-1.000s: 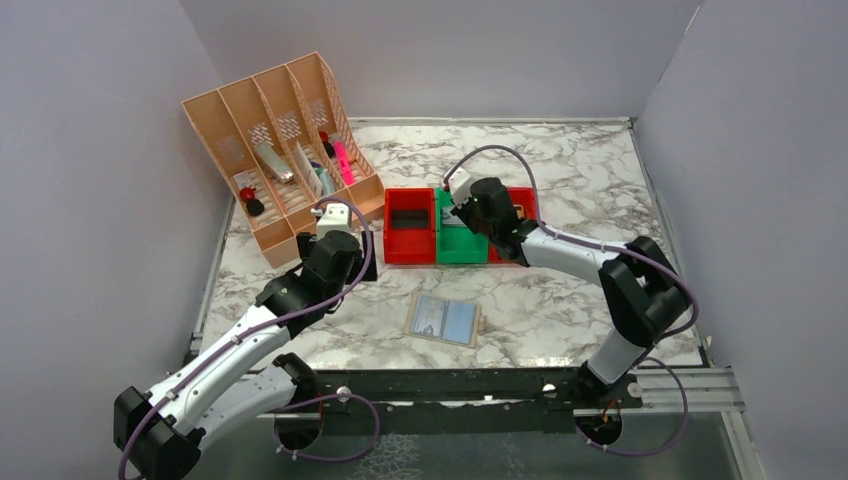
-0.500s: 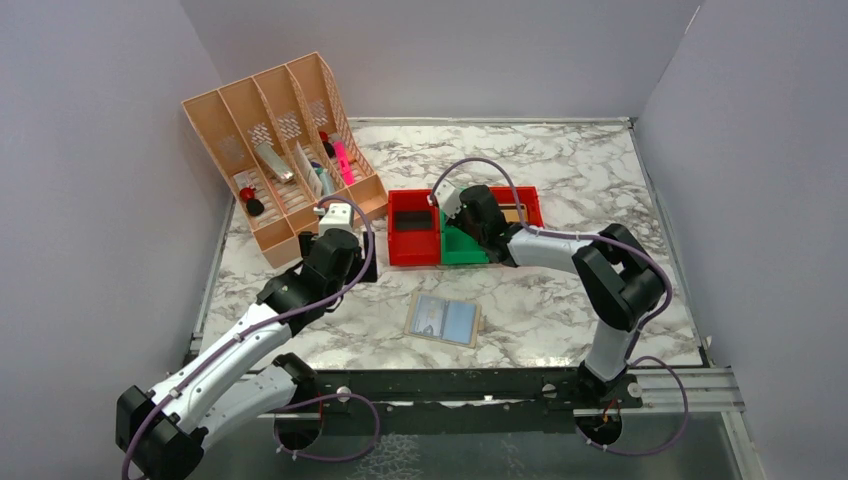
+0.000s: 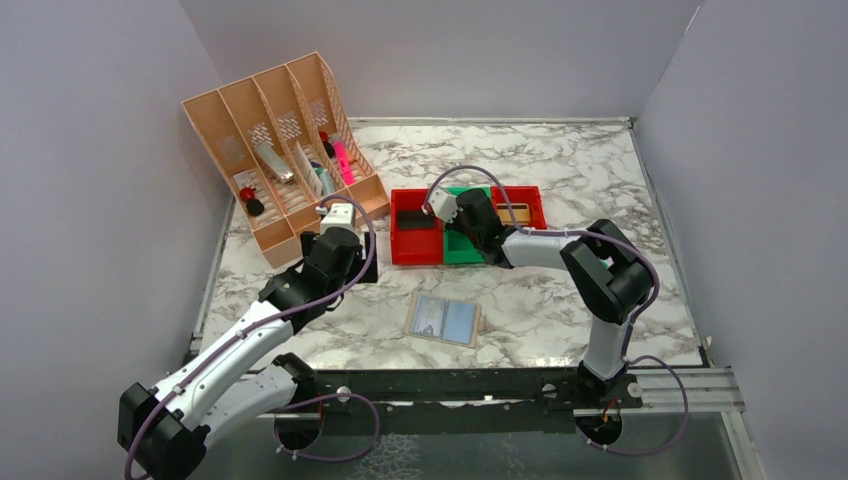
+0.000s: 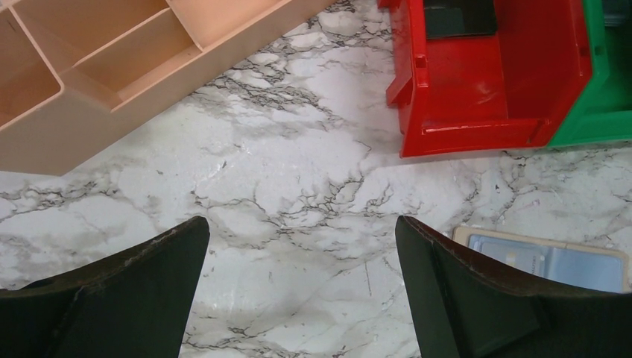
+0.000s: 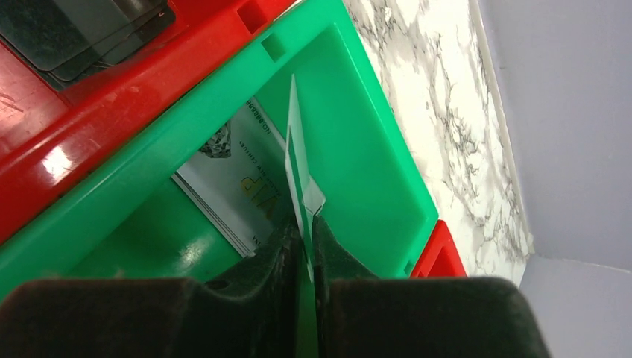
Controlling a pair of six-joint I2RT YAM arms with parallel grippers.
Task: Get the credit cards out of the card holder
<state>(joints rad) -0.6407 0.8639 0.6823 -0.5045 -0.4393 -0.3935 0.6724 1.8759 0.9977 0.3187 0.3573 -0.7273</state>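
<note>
The card holder [image 3: 444, 320] lies open and flat on the marble, its pale blue panels facing up; its corner [image 4: 544, 257] shows beside my left gripper's right finger. My left gripper [image 4: 302, 224] hangs wide open over bare marble to the left of the card holder, with nothing between its fingers. My right gripper [image 5: 305, 224] is over the green bin [image 5: 373, 164], its jaws pressed on a thin pale credit card [image 5: 298, 171] that stands edge-on. Another card with gold lettering [image 5: 231, 179] lies flat in the green bin. In the top view the right gripper [image 3: 470, 215] sits above that bin [image 3: 462, 248].
A red bin [image 3: 413, 240] left of the green one holds dark cards [image 5: 82, 30]. A second red bin [image 3: 520, 205] stands to the right. A peach desk organiser [image 3: 280, 150] with pens stands at the back left. Grey walls enclose the table.
My right gripper has turned and come down a little over the green bin, with the card in it. The left arm and the card holder have stayed where they were.
</note>
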